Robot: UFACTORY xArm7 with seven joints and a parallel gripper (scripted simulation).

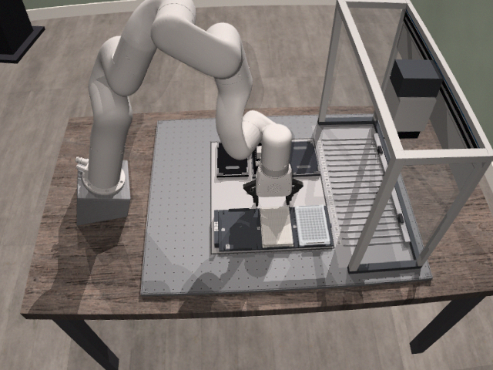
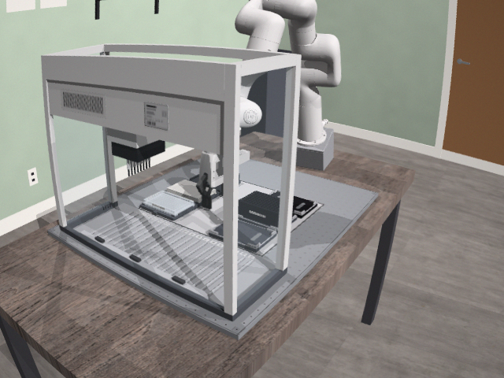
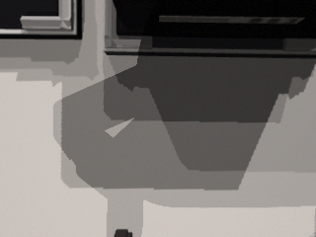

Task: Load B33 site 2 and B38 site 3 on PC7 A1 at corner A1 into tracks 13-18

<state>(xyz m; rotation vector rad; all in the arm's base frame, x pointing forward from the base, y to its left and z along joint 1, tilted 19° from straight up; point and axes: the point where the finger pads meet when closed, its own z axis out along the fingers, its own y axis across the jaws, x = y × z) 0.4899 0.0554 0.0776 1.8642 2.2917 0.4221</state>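
No legible text anywhere. Label plate (image 2: 156, 116) on instrument front panel: print too small to read. Track numbers (image 1: 329, 186) along apron edge: blurred specks. Carrier (image 1: 236, 230) tag: unreadable.

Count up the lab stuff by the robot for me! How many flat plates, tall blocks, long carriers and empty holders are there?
Flat well plates: 2
Deep-well block: 1
Plate carrier: 1
Empty nests: 2
Total: 6
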